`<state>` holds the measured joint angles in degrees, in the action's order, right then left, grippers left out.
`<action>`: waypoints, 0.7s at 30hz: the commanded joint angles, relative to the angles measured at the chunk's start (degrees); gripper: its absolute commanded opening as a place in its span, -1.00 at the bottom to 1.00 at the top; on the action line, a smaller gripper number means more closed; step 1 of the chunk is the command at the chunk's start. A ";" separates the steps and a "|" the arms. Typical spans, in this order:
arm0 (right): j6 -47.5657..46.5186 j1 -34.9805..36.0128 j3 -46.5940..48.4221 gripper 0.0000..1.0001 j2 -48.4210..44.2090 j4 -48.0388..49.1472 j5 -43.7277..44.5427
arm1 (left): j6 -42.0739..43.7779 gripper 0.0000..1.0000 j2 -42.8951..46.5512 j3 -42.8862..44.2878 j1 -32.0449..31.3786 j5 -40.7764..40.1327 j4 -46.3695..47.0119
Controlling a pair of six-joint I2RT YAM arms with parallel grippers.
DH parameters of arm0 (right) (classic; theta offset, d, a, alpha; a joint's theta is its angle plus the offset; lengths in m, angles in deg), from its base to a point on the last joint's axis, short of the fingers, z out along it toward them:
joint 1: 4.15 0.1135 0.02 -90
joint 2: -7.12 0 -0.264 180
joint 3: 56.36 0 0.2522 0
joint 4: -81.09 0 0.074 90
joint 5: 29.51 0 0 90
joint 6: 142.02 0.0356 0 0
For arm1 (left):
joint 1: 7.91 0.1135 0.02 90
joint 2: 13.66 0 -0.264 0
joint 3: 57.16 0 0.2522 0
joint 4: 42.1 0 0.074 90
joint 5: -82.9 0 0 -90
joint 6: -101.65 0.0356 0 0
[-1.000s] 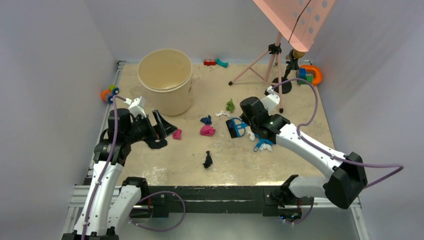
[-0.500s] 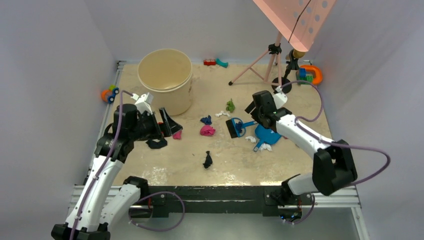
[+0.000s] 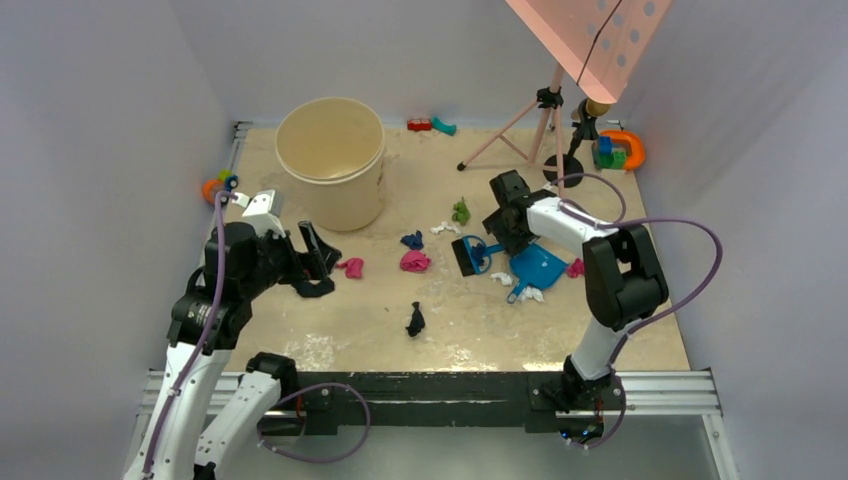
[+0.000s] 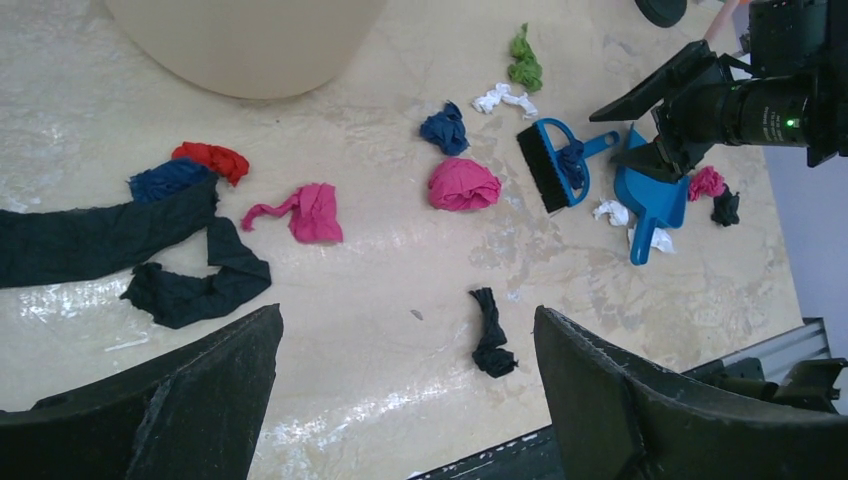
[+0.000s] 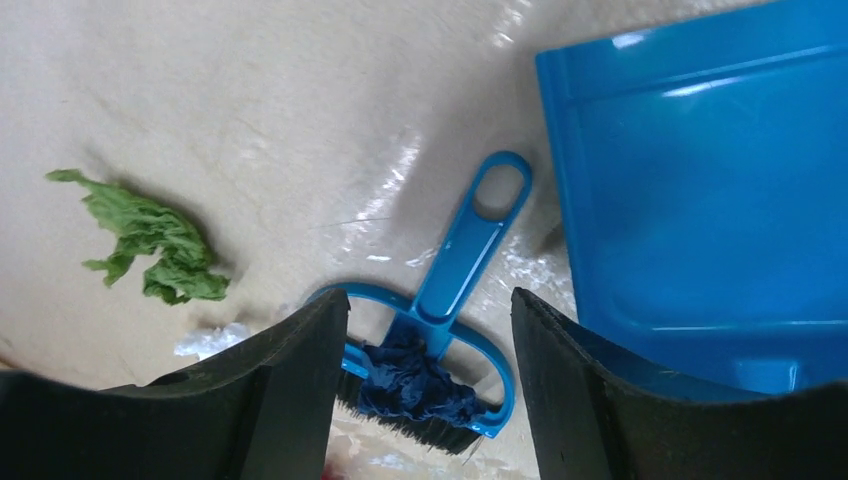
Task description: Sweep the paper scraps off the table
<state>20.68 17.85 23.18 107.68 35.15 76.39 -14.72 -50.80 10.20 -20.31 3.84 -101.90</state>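
While black scrap [image 3: 414,319] lies, long axis near-far

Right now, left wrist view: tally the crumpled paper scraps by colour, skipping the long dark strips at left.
green crumpled paper scraps: 1
white scraps: 3
dark blue scraps: 3, one caught on the blue plastic hand brush
pink or magenta scraps: 3
red scraps: 1
black scraps: 2
total: 13

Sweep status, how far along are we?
Nothing looks done yet: the paper scraps lie scattered across the table, and the visible part of the dustpan is bare. In hand: the right gripper is open above the brush, gripping nothing; the left gripper is open and empty. Left: all the sweeping.
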 commanded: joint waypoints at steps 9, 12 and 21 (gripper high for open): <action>12.43 -3.44 -0.17 0.11 5.92 -4.10 1.10 | 2.46 0.97 1.71 0.37 -0.08 -1.50 0.35; 14.50 -4.08 0.76 -0.06 8.90 -4.54 0.88 | 2.46 0.97 2.05 0.36 -0.08 -1.45 0.38; 15.72 -4.18 6.06 -0.33 13.57 -12.66 2.73 | 2.55 0.97 3.47 0.38 0.01 -2.53 -0.11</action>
<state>32.79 14.05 30.70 116.59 28.16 76.04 -13.56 -48.29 10.20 -20.31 2.35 -102.27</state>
